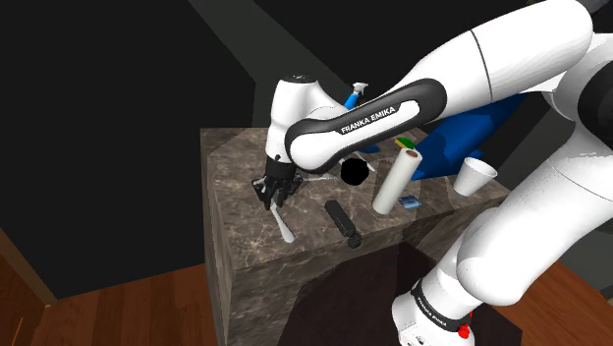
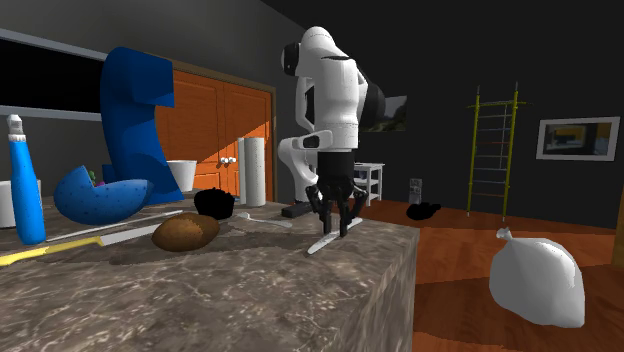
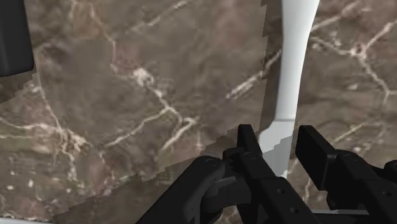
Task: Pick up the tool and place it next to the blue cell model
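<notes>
Claw [image 3: 280,135] fingers are clenched on the white tool's [image 3: 294,57] narrow end, low over the tabletop [image 3: 127,95], well apart from the blue cell model [image 2: 135,110]. Gripped so near its end, the tool could be levered loose when carried.

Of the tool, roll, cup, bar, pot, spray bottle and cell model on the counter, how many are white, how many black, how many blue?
White: 3 (tool, roll, cup)
Black: 2 (bar, pot)
Blue: 2 (spray bottle, cell model)
Total: 7
</notes>
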Motion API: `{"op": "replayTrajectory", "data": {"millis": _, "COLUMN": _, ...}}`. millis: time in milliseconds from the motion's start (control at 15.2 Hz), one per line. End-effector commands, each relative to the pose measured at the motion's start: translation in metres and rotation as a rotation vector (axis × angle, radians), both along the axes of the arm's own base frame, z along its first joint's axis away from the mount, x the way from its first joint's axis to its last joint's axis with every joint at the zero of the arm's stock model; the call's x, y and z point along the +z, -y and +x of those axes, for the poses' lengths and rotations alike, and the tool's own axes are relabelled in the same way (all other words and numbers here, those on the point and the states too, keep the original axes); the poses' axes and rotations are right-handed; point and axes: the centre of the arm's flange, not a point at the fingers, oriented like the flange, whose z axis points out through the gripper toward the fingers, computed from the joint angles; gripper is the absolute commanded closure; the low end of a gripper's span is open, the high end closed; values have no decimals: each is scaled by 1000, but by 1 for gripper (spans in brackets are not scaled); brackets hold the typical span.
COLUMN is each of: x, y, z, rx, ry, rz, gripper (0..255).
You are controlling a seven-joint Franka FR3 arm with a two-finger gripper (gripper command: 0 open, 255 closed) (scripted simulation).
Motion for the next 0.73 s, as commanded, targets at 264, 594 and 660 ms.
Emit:
{"op": "replayTrajectory", "data": {"millis": 264, "x": 0, "y": 0, "z": 0, "rx": 0, "ry": 0, "rz": 0, "gripper": 255}}
{"op": "replayTrajectory", "data": {"millis": 594, "x": 11, "y": 0, "z": 0, "rx": 0, "ry": 0, "rz": 0, "gripper": 255}}
{"op": "replayTrajectory", "data": {"millis": 660, "x": 16, "y": 0, "z": 0, "rx": 0, "ry": 0, "rz": 0, "gripper": 255}}
